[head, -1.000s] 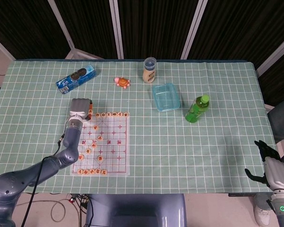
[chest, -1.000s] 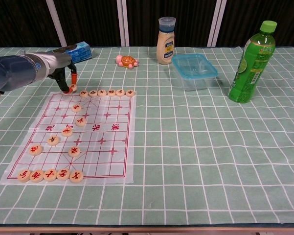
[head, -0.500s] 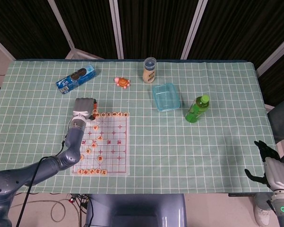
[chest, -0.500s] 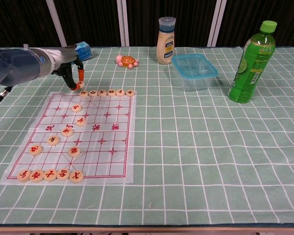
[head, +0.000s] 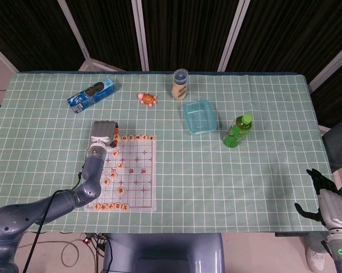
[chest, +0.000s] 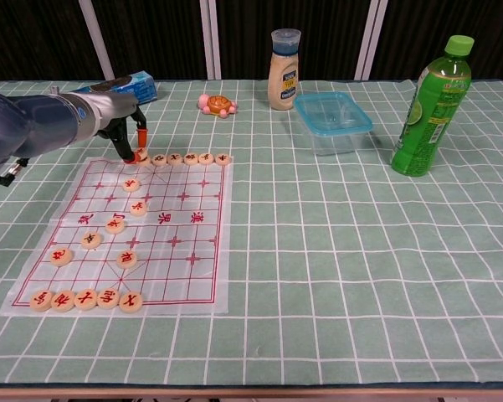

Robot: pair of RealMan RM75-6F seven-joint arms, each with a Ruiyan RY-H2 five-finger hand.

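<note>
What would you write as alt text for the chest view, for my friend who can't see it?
The left robot hand touches its fingertips to a round game piece at the far-left corner of a Chinese chess board on a green checked tablecloth. Behind stand a sauce bottle, toy turtle, clear plastic container and green drink bottle.

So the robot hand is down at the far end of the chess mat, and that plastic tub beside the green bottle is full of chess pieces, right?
Not quite: the plastic tub beside the green bottle is empty, as the chest view shows. The left robot hand is indeed at the far end of the chess mat, fingertips at the row of chess pieces.
</note>
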